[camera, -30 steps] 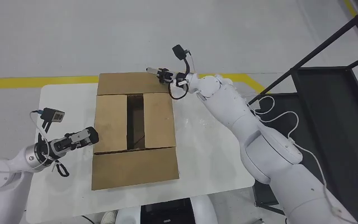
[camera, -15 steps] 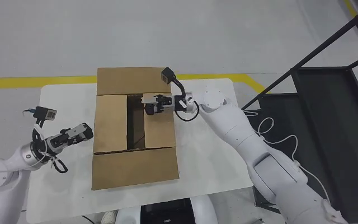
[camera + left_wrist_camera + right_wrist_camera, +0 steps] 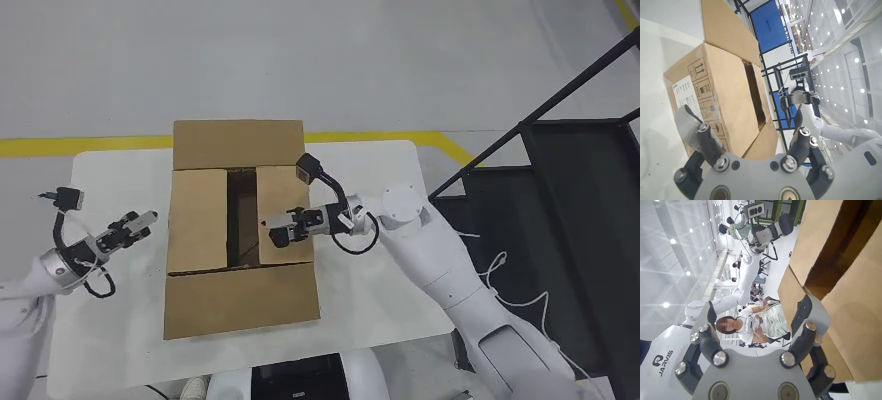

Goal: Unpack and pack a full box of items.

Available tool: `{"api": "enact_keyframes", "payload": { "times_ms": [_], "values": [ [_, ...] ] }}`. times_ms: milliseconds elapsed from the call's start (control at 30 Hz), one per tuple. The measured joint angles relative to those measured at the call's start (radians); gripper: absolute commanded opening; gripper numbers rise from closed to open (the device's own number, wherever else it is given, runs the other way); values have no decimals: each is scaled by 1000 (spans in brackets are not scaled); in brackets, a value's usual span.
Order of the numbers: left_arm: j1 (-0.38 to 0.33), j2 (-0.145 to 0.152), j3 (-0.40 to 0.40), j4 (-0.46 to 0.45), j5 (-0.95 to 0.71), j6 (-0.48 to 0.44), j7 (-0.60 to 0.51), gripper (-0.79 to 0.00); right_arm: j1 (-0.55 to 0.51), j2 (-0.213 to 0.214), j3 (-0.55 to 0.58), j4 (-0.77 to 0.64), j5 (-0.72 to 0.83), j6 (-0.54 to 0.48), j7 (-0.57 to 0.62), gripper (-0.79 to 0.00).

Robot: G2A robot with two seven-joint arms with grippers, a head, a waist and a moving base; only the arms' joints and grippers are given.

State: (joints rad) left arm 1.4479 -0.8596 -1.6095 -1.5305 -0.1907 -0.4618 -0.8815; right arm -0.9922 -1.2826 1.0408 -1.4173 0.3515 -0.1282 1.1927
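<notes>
Top view: cardboard box [image 3: 240, 235] on white table [image 3: 370, 290], end flaps folded outward, two inner flaps lying nearly shut with a dark gap [image 3: 241, 220] between. Right gripper [image 3: 272, 233]: over the box's right inner flap, the gap just ahead of its fingertips; jaws wide apart, holding nothing. Left gripper [image 3: 145, 217]: over the table, the box's side wall just ahead of it, not touching; jaws wide apart, nothing held. That wall carries printed labels [image 3: 694, 85].

We see the box [image 3: 240, 290] in the middle of the table [image 3: 370, 290]. The left gripper [image 3: 146, 217] is left of the box, near its side. The right gripper [image 3: 272, 238] is over the right flap [image 3: 285, 195], beside the gap [image 3: 241, 215].
</notes>
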Motion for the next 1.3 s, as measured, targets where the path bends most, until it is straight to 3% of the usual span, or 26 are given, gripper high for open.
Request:
{"api": "enact_keyframes", "payload": {
  "times_ms": [267, 533, 633, 900, 1300],
  "values": [
    [-143, -23, 170, 82, 50, 4, -22, 0, -71, 25, 57, -89, -26, 40, -12, 0],
    [-183, -32, 255, 69, 22, 19, -129, 0, -78, 32, 58, -83, -21, 47, -24, 0],
    [-185, -32, 253, 75, 44, 19, -110, 0, -72, 33, 55, -72, -31, 46, -39, 0],
    [-111, -17, 124, 50, -25, -8, -33, 0, -39, 34, 27, -40, -177, 63, -162, 0],
    [173, 4, -183, -120, -230, -64, 6, 0, 127, -37, -222, 103, -279, 88, -278, 0]
  ]
}}
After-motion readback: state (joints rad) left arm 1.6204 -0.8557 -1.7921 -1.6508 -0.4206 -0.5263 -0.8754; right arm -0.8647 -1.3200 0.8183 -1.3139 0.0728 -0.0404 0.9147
